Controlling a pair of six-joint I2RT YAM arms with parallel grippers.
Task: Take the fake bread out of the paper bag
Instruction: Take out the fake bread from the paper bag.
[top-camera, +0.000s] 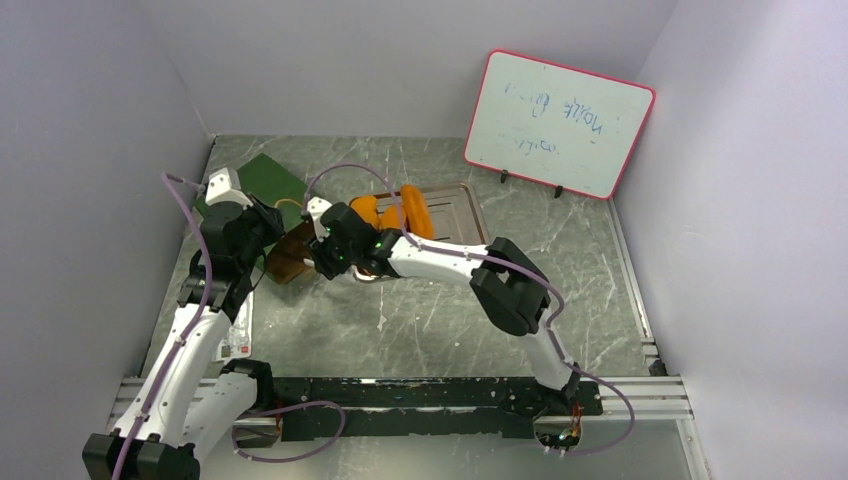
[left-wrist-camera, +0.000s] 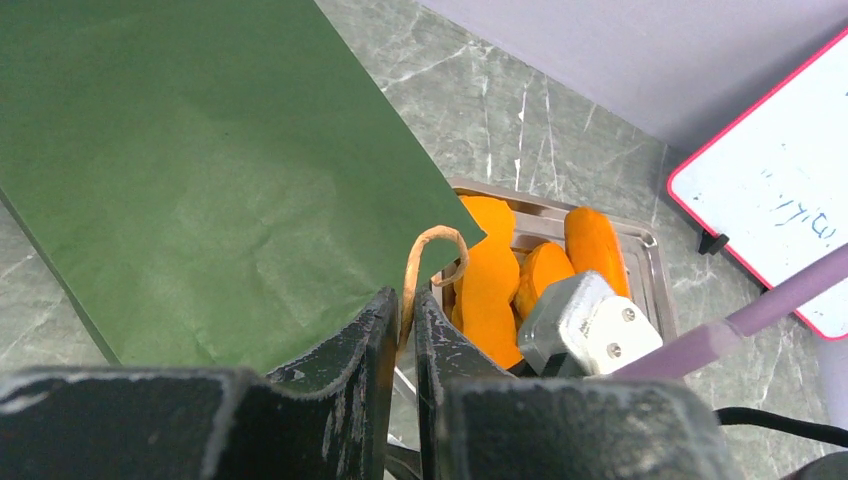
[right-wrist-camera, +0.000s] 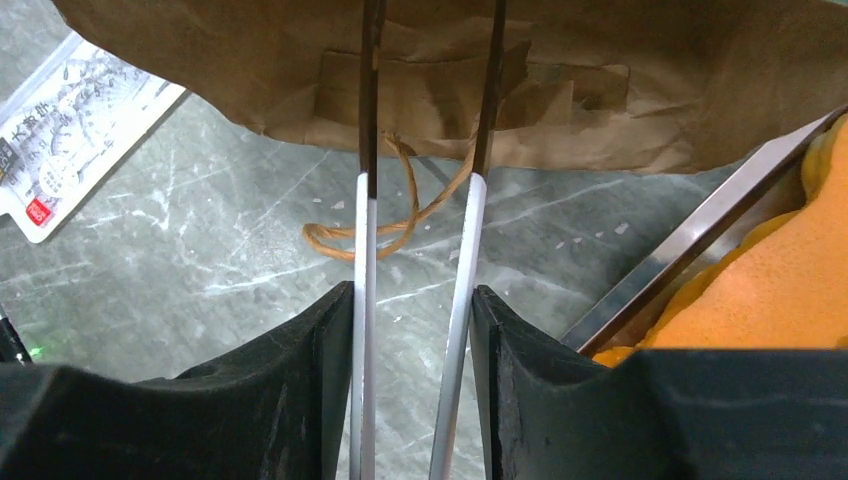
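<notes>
Jaws of the left gripper were pressed almost together on a tan cord handle of the paper bag, whose green side filled much of that wrist view. Beyond it several pieces of fake bread sat in a metal tray, with a whiteboard behind. So thin a cord could probably slide out of that pinch, and the bag's mouth would then sag shut. In the right wrist view, the right gripper had its jaws clamped on a pair of metal tongs, whose dark tips reached into the bag's brown mouth. Nothing inside showed, so I could not tell whether any bread lay in there. A second handle loop trailed on the tabletop under the tongs and seemed likely to snag them on the way out. The tips might also catch the paper and drag the bag, and a glossy loaf would slip easily from such narrow blades. A printed card lay off to the side. From above, both arms met at the bag's mouth just beside the tray, so a wide swing of the right wrist risked knocking the bread lying there.
</notes>
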